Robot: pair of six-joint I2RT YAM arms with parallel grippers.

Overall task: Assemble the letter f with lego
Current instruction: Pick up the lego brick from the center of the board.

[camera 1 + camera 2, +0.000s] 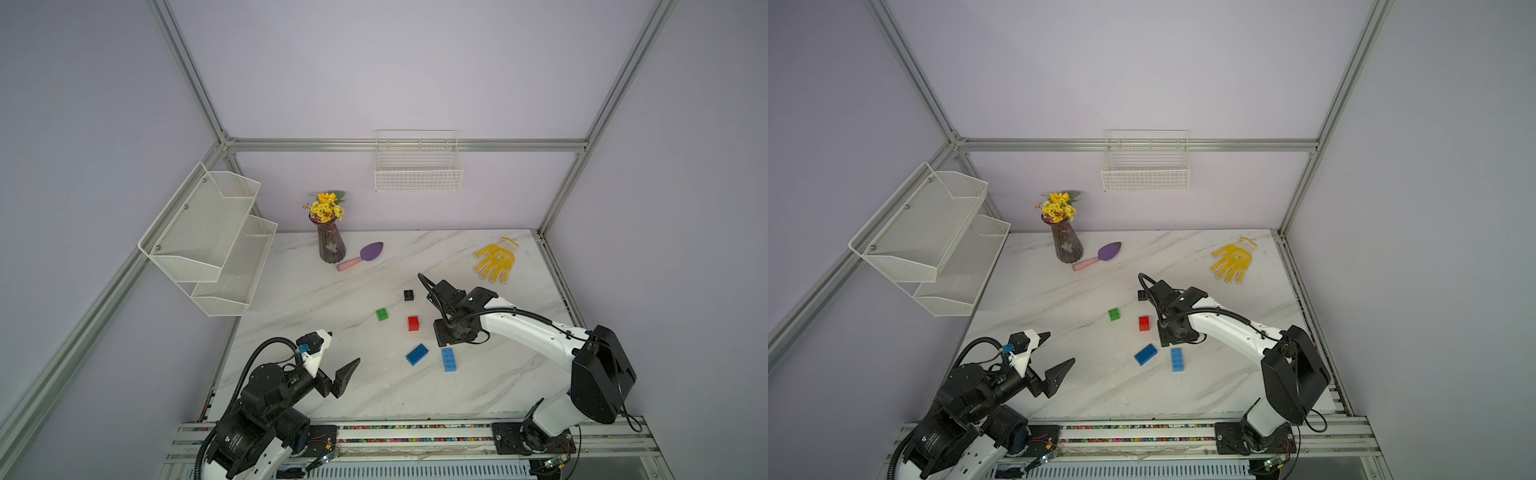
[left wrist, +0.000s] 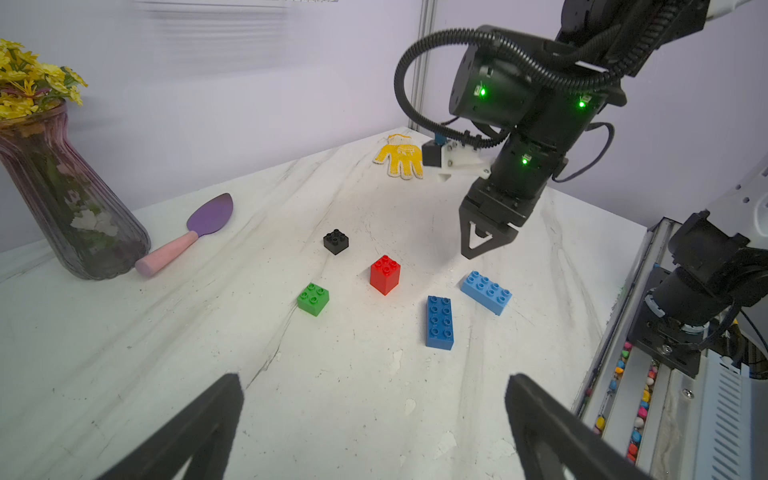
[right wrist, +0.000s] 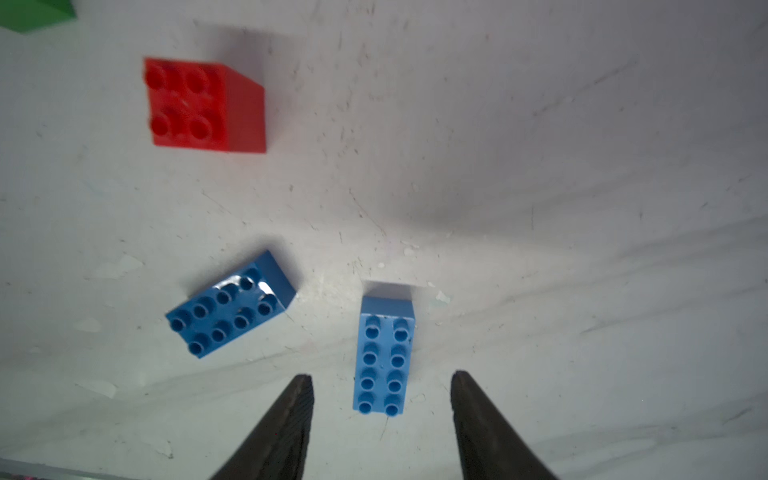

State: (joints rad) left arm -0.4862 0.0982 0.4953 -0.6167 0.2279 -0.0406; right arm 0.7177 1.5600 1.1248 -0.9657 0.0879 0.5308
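Bare table (image 1: 332, 299) lay open round the red brick (image 1: 413, 323) (nothing touched it), except on its side away from the green brick (image 1: 382, 314), where the right gripper (image 2: 473, 250) hung.

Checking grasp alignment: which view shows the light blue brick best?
Right wrist view: the light blue brick is large, studs up, framed by the open right end effector. Both top views show it small; left wrist, whole but distant.

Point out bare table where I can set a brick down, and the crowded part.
Bare: the near strip between the left gripper, dark blue brick and front rail; the back stretch between trowel and glove; the patch between vase and green brick. Crowded: mid-table, around the red brick, by the right gripper.
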